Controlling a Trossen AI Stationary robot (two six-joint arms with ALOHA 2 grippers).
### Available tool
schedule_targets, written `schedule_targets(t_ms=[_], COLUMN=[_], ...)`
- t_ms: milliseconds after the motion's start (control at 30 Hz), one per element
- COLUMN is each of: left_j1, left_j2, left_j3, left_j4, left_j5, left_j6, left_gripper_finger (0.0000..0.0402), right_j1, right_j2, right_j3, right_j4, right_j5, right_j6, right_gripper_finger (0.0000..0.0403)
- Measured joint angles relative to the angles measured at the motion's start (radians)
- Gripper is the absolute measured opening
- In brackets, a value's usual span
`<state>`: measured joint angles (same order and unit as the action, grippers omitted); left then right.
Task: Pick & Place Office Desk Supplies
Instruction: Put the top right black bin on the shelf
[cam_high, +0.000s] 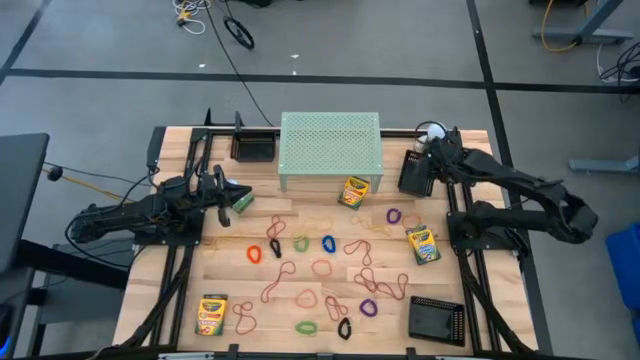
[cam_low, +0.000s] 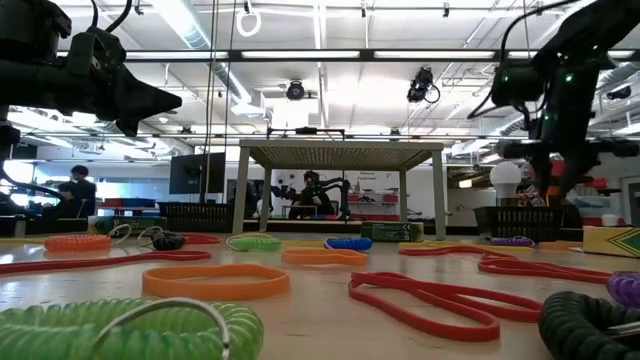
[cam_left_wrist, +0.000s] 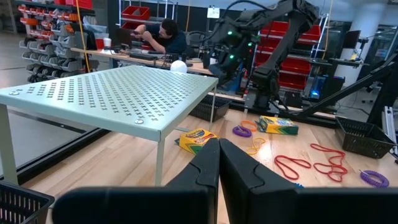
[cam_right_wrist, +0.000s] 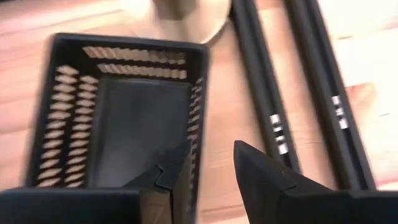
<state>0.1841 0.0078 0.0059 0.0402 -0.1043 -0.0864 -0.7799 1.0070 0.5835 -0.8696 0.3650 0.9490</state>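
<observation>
Table's littered with rubber bands (cam_high: 323, 267); your right gripper (cam_right_wrist: 211, 165) hangs parted and empty above the black tray (cam_right_wrist: 118, 112), left gripper (cam_left_wrist: 219, 163) pinched closed, so lower the right one and grip the tray's rim.

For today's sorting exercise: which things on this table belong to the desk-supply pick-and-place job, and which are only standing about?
Belongs to the job:
- crayon boxes
- rubber-band loops
- black mesh trays

Standing about:
- green perforated riser
</observation>
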Motion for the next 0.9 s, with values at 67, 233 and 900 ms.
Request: schedule_targets(t_ms=[67, 233, 900], left_j1=[0.000, 0.000, 0.000], left_j2=[0.000, 0.000, 0.000], left_j3=[0.000, 0.000, 0.000], left_j4=[0.000, 0.000, 0.000], left_j5=[0.000, 0.000, 0.000], left_j6=[0.000, 0.000, 0.000], left_gripper_finger=[0.0011, 0.0011, 0.0011], right_j1=[-0.028, -0.060, -0.074], right_j2=[0.030, 0.096, 0.163], right_j3=[0.000, 0.000, 0.033], right_j4=[0.029, 0.099, 0.067], right_j5=[-0.034, -0.092, -0.097], right_j6=[-0.027, -0.064, -0.072], right_gripper_finger=[0.0130, 0.0130, 0.0016])
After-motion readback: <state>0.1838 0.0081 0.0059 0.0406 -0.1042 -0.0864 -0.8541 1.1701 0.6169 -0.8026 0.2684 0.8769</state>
